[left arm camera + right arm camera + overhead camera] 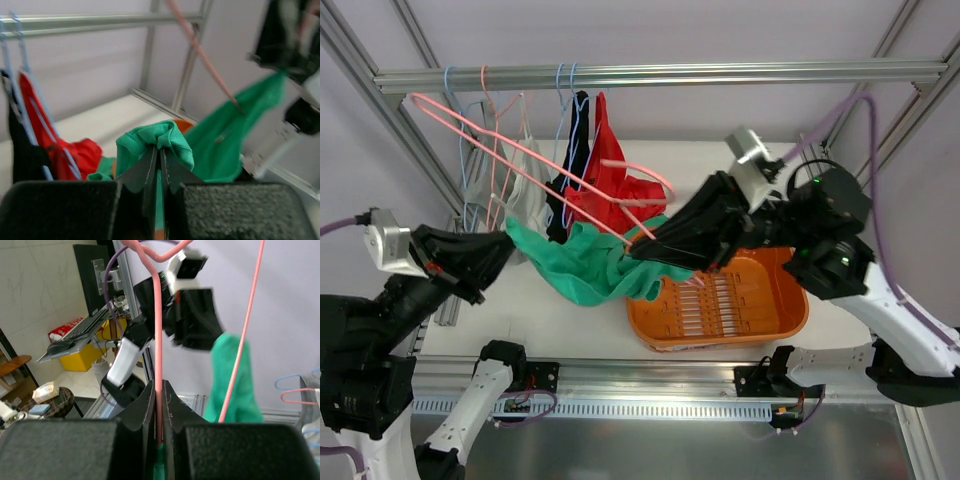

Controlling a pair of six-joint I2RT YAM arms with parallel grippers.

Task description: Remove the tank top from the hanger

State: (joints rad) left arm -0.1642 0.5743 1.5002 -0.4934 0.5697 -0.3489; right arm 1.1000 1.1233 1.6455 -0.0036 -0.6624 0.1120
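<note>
Your left fingers (pixel 152 165) are pinched shut on a bunched fold of the tank top (pixel 220 125), and green cloth bulges over both tips. Your right fingers (pixel 159 390) are closed narrow on a pink wire of the hanger (pixel 157 325), with a sliver of green showing just below the pinch.

From above, the tank top (pixel 585 265) hangs as a sagging band between your two arms. The left fingers (pixel 505 245) hold its left end and the right fingers (pixel 638 245) sit at its right end. Its lower edge droops toward the counter (pixel 520 300), and its right part overlaps the far-left rim of the orange basket (pixel 760 320). You cannot tell from these views whether cloth and rim touch.

The hanger (pixel 500 150) lies slanted. One long wire runs from just under the rail (pixel 720 73) at the far left down to your right fingers. Another stretch of wire bends out across the red top (pixel 605 195).

The space behind the tank top is crowded. The red top hangs just beyond its upper edge, and the blue hangers (pixel 565 95) are on the rail above. On the left, the slanted frame post (pixel 390 120) stands near your left arm. The basket sits directly under and beside your right arm. The two sets of fingers are well apart, and only the green band and the pink wire span the gap between them.
</note>
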